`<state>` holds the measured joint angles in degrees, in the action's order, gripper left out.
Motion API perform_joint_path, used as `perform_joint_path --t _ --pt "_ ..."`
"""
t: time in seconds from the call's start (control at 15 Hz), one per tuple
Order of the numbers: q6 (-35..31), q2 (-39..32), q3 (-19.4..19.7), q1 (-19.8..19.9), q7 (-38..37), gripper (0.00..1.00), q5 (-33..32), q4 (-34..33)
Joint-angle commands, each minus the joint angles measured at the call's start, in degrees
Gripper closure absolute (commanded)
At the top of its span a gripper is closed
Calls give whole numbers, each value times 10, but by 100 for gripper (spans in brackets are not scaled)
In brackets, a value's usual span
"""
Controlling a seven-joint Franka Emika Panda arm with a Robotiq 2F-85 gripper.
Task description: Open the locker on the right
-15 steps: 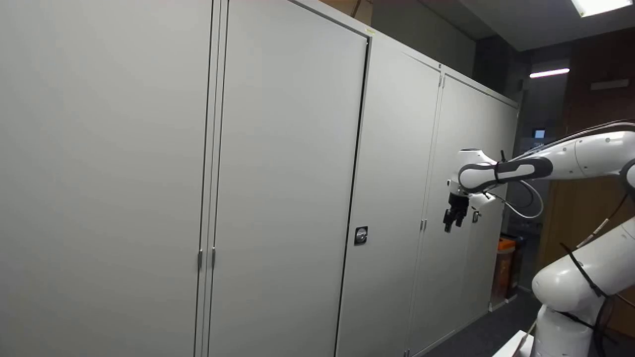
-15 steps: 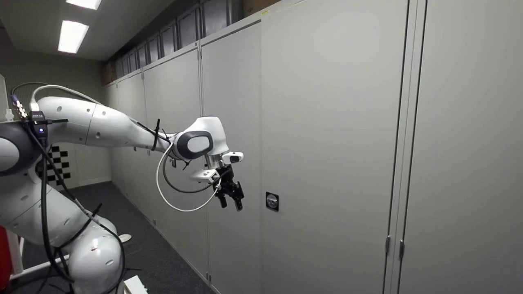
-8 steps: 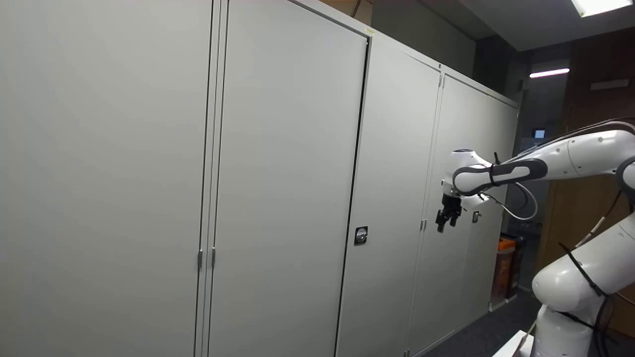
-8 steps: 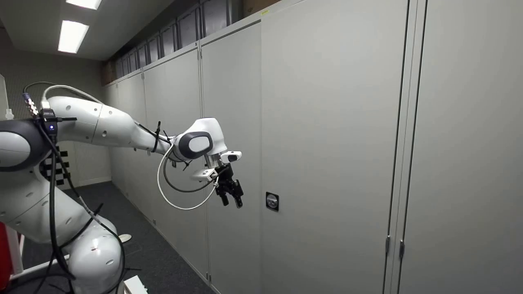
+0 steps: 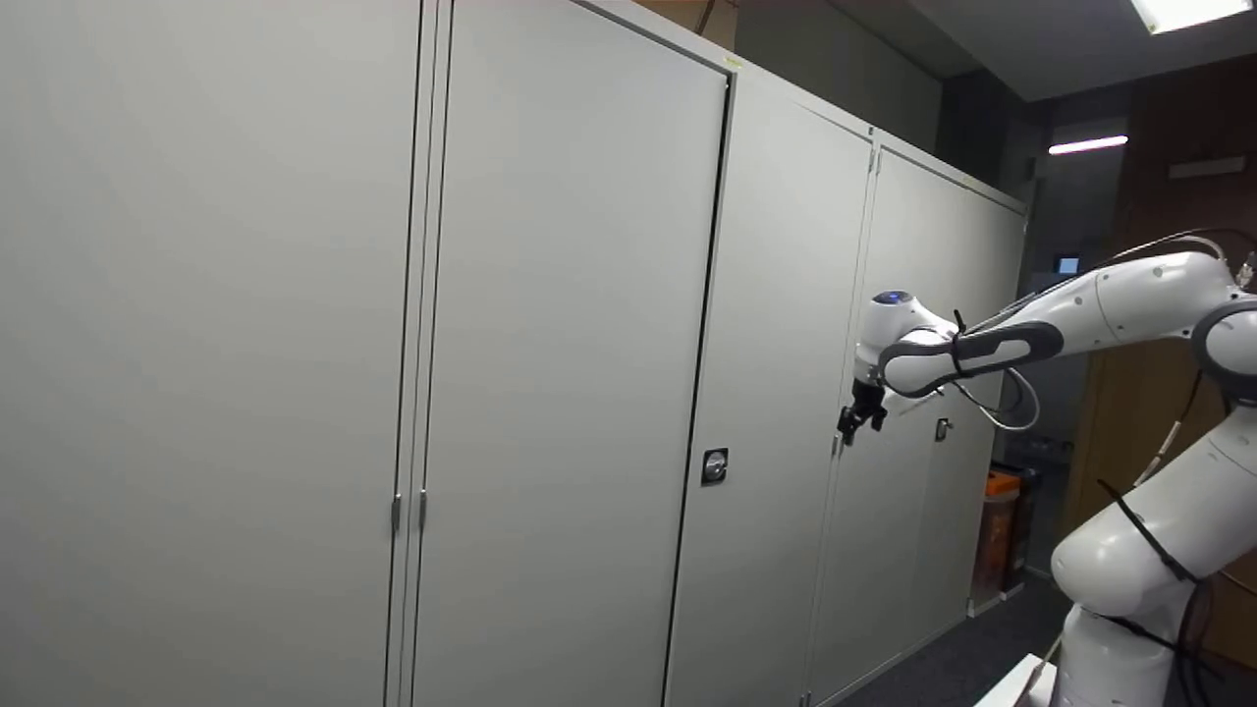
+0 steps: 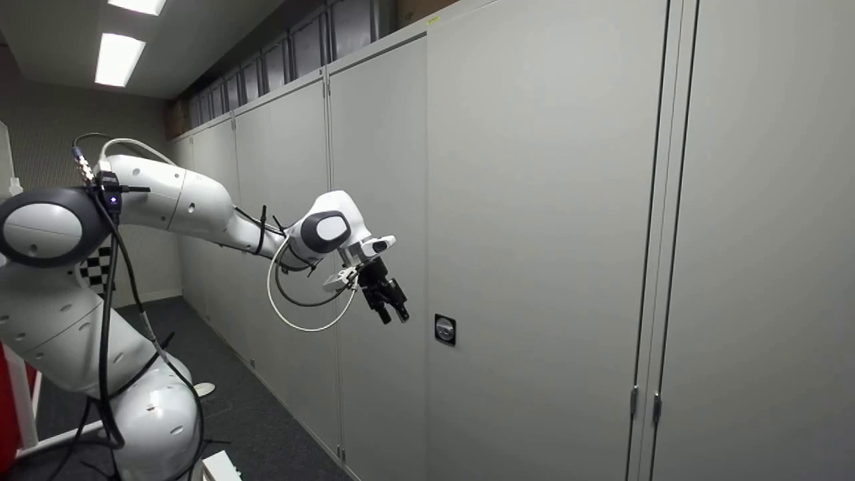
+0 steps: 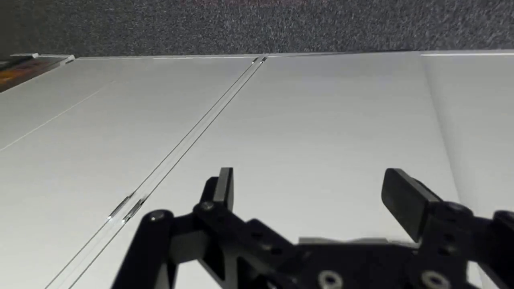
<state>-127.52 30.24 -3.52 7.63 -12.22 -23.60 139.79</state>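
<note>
Locker [image 6: 541, 200], tall, grey metal: right of centre in an exterior view, closed. Latch [image 6: 445, 329], black-framed: untouched. Pincer [image 7: 309, 180], in the wrist view: spread wide, holding nothing. Progress, we judge: approach stage only; unlatching and opening remain.

No writing can be read. In both exterior views 1 small yellow label [image 5: 734, 62] sits near the middle of the top edge of the locker [image 5: 781, 295]; any print on it is too small to make out.
</note>
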Motion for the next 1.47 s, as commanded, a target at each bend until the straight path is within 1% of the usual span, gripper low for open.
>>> perform_joint_path --t 0.0,0.33,0.47,0.67,0.8,1.0,1.13,1.4 --pt "-33 -31 -31 24 -74 0 -47 -44" --pt "-80 -67 -71 41 -192 0 -106 -95" --pt "-100 -85 -79 38 -233 0 -113 -115" --pt "-137 -112 -95 43 -303 0 -170 -145" --pt "-144 -130 -102 41 -352 0 -219 -168" --pt "-129 -158 -102 24 -414 0 -291 -205" --pt "-128 -175 -98 8 -447 0 -327 -224" --pt "-156 -199 -85 -32 -483 0 -350 -250"
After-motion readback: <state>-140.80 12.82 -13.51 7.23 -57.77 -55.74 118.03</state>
